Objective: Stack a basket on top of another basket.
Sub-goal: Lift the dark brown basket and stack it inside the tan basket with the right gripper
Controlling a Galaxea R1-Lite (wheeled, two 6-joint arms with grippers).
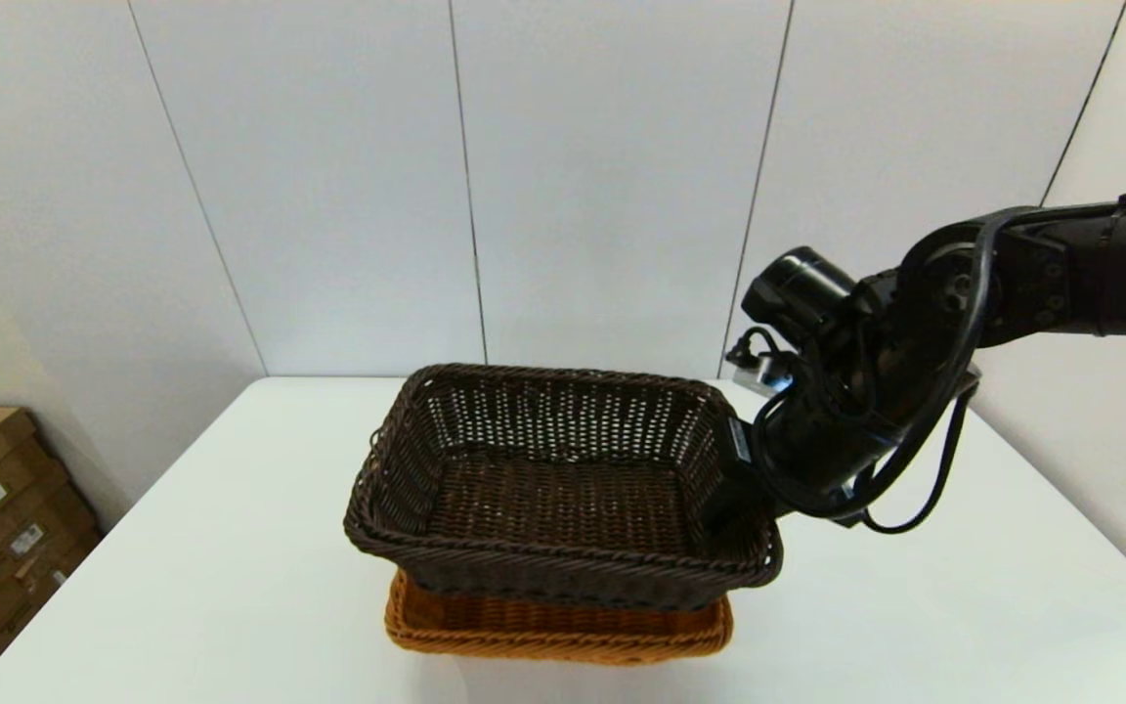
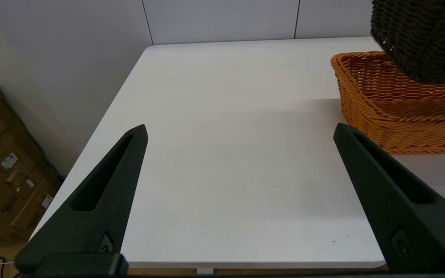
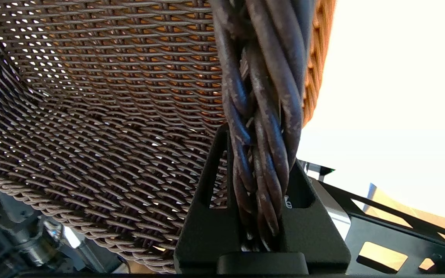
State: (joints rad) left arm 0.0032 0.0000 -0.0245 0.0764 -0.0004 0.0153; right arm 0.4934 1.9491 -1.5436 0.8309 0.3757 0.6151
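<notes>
The dark basket (image 1: 563, 489) hangs from my right gripper (image 1: 734, 489), directly over the orange basket (image 1: 563, 626) on the white table (image 1: 182, 567). My fingers are clamped on its braided rim (image 3: 261, 116). My left gripper (image 2: 240, 133) is parked aside, spread wide, holding nothing.

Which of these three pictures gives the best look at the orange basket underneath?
The left wrist view: the orange basket shows its rim, side and part of its inside, though the dark basket covers its far part. The head view shows only its near edge below the dark basket. The right wrist view gives orange glimpses through the weave.
</notes>
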